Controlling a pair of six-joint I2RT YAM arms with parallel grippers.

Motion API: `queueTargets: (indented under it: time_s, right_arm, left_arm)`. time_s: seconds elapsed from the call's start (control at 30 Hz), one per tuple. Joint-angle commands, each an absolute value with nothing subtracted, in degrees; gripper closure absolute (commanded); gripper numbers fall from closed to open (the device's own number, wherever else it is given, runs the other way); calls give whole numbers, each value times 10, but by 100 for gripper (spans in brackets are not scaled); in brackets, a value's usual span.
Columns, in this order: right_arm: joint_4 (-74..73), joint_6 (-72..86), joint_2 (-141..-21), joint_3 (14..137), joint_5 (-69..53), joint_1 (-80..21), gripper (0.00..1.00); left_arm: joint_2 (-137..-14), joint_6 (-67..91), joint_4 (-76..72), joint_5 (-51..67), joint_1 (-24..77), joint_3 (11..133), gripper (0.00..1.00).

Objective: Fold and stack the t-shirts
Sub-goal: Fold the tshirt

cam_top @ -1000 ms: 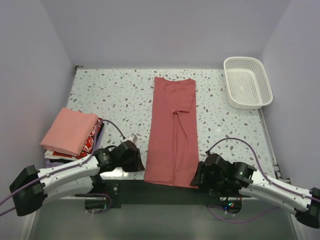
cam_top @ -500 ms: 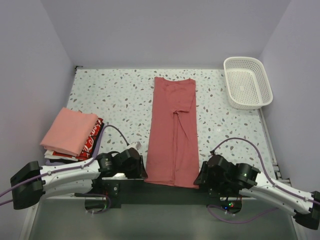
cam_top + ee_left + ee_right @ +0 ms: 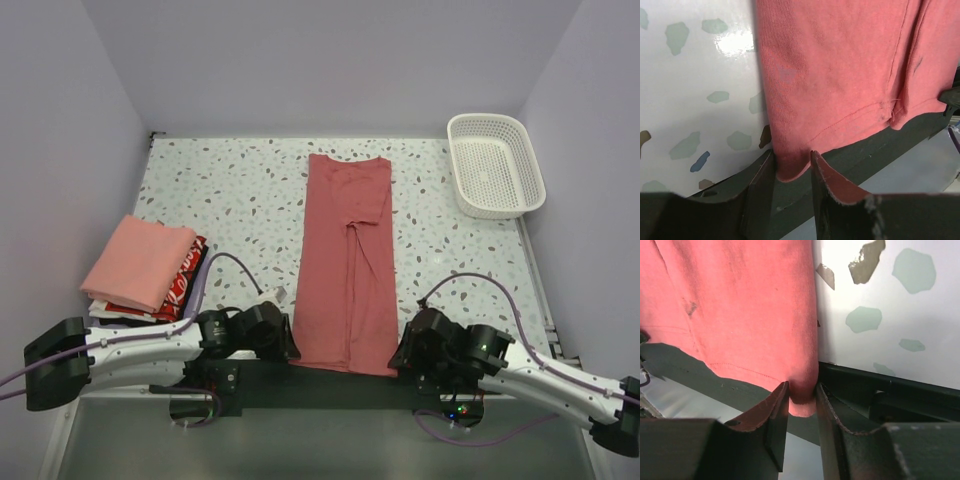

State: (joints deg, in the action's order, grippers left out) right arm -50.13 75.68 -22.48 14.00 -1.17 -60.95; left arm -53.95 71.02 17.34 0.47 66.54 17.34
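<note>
Arms low along table (image 3: 240,190) edge; left jaws, right jaws each pinching brick-red t-shirt (image 3: 345,270) hem corners

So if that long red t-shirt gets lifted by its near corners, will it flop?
Probably, yes: the red t-shirt lies as a thin, softly creased strip, so it should sag between the corners. It is likely light, being thin knit. That knit looks grippy, so it probably won't slip from the left fingers or right fingers.
</note>
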Motion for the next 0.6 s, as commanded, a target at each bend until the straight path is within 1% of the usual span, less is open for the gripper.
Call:
queueTargets:
  time_s: [0.0,0.03,0.07,0.1,0.13,0.17,0.2,0.3,0.43,0.57]
  right_arm:
    - [-497,743,-243,120,31,-606,69]
    - [-497,740,-245,123,34,-606,73]
    - [-494,739,-246,125,36,-606,75]
    - [-490,736,-246,130,36,-606,77]
    - [-488,733,-245,132,39,-606,79]
    - [-485,730,-247,137,39,-607,84]
    - [-481,726,-248,140,39,-606,87]
    - [-477,709,-258,162,52,-606,100]
    - [-477,662,-293,222,82,-606,100]
    - [-478,593,-368,327,136,-606,100]
  left_arm:
    - [-551,726,159,10,676,164,64]
    - [-551,726,157,9,677,167,66]
    - [-550,725,157,7,677,168,67]
    - [-550,724,155,7,678,170,73]
    - [-551,723,153,5,677,173,77]
    - [-553,722,149,5,677,175,81]
    - [-555,721,142,5,677,176,90]
    - [-563,705,135,2,677,202,100]
    - [-576,679,143,-33,675,254,100]
    - [-619,631,153,-47,651,327,100]
